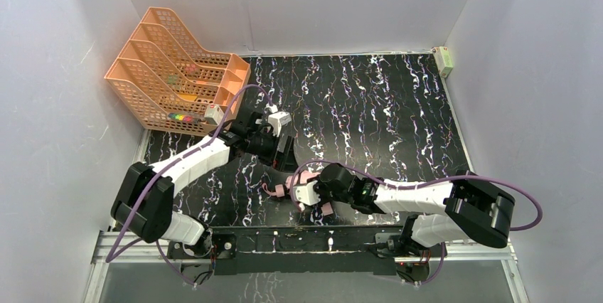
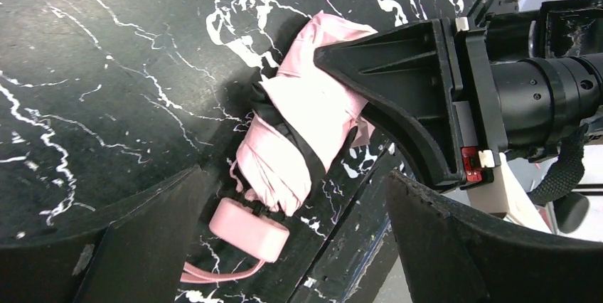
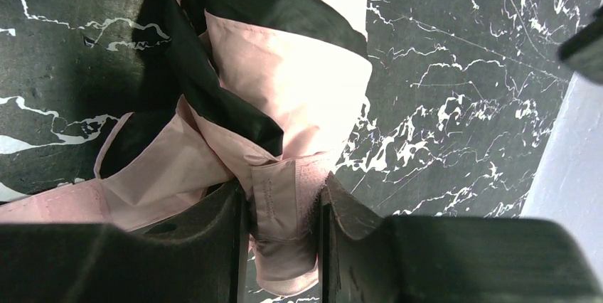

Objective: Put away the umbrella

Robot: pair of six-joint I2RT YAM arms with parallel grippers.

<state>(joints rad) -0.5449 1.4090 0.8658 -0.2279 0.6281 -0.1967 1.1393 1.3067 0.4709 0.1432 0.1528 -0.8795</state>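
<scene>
The umbrella point(image 2: 291, 125) is lying folded on the table point(image 1: 398, 118), near its front edge and between the two grippers. The fabric is bunching in soft, crumpled folds, pale pink with black bands winding through. The handle point(image 2: 249, 228) is a small, smooth, rounded pink block, with a thin cord loop point(image 2: 213, 272) trailing off it onto the tabletop. The tabletop is black with white marble-like veining and a slight gloss. The right gripper point(image 3: 282, 207) is clamping a flat, stitched pink strap tab point(image 3: 281, 189) of the umbrella between its matte black fingers point(image 3: 213, 225), jaws nearly together. The left gripper point(image 2: 295, 189) is hovering over the handle end, fingers spread wide and gripping nothing. An orange mesh file rack point(image 1: 171, 68) is standing at the far left corner, well apart.
</scene>
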